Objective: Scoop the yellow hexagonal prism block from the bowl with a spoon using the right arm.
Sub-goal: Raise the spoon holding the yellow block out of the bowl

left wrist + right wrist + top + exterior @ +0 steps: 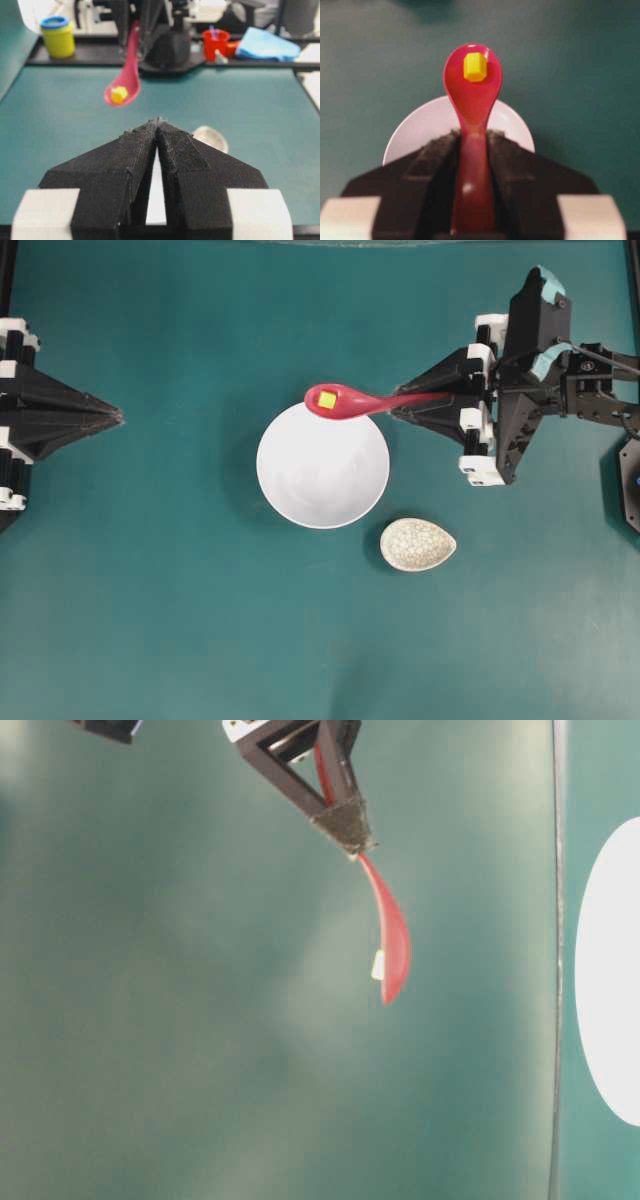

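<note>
The spoon [365, 401] is clamped by its handle in the right pincer [420, 404], its scoop carrying the yellow hexagonal prism block [327, 399] above the bowl [323, 466] rim nearest the table's far edge.

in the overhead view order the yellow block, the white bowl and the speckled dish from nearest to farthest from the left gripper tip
1. White bowl: its near rim is closest to the left gripper, at mid-table.
2. Yellow block: just past that rim, lying in the red spoon above the bowl's far edge.
3. Speckled dish: farthest, right of and below the bowl.
</note>
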